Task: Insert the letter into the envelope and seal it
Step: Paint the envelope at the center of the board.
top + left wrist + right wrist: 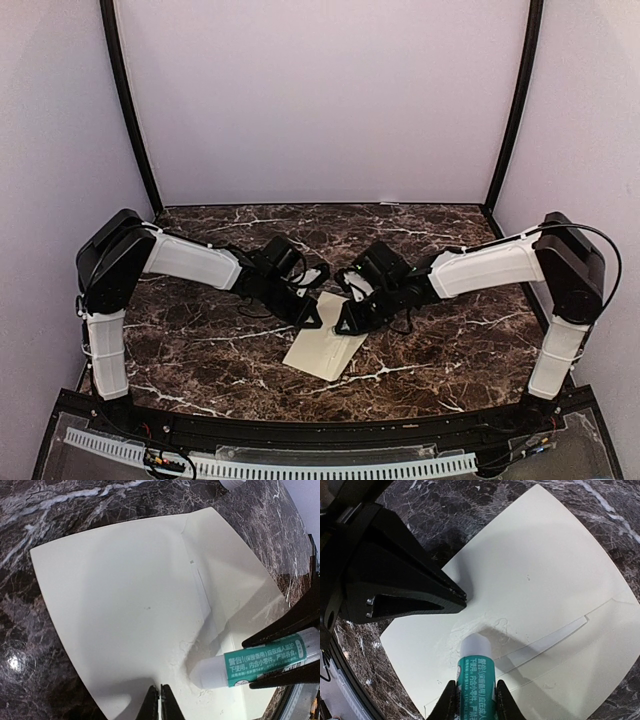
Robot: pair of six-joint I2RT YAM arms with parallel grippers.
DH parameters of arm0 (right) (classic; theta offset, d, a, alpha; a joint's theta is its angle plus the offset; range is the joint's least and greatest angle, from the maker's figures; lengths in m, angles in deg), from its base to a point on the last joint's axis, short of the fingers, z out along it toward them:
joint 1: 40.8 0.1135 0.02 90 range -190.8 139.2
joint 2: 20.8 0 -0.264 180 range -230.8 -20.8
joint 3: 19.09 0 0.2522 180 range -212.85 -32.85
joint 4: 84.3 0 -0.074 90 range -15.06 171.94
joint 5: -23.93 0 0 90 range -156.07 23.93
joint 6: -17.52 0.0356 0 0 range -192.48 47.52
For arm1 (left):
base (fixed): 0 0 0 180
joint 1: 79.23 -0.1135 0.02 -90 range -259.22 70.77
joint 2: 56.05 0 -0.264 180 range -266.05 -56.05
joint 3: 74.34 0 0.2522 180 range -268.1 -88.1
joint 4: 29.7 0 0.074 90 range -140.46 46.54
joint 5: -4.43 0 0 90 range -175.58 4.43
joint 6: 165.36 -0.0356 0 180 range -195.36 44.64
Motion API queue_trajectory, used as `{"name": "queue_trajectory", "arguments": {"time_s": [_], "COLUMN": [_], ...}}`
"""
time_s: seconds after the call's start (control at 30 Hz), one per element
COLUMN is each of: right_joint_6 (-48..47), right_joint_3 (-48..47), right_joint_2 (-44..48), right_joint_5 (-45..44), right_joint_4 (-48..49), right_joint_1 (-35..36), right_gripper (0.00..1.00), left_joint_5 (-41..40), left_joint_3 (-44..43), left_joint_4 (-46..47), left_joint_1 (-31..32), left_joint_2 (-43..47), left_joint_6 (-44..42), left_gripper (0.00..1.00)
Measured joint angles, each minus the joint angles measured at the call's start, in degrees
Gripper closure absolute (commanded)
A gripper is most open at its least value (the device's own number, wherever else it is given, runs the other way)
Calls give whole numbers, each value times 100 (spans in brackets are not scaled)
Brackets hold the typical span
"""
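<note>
The cream envelope (322, 351) lies flat on the marble table with its flap open (125, 595) (545, 580). My left gripper (313, 318) (160, 702) is shut, its tips pressed down on the envelope's paper. My right gripper (347, 325) (474, 700) is shut on a glue stick (476, 672) (252, 662) with a green label. The stick's white tip touches the envelope beside the left fingertips (457, 596). Smears of glue (470, 627) show on the paper around the tip. The letter is not in view.
The dark marble table (200, 350) is boxed in by pale walls and black corner posts (130, 110). A small white object (232, 482) sits on the table beyond the envelope's far corner. Both arms meet over the middle of the table.
</note>
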Motion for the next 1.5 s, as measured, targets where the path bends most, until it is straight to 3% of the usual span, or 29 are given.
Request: {"name": "queue_trajectory", "arguments": {"time_s": [0.43,1.5], "right_joint_6": [-55,306], "right_joint_3": [101,142], "right_joint_2": [22,57], "right_joint_5": [256,-76], "right_joint_4": [70,133], "right_joint_1": [387,57], "right_gripper": [96,96], "left_joint_5": [101,190], "left_joint_3": [-61,-61], "left_joint_4": [0,4], "left_joint_1": [-2,-4], "left_joint_2": [-63,-72], "left_joint_6": [66,28], "left_gripper": [98,99]}}
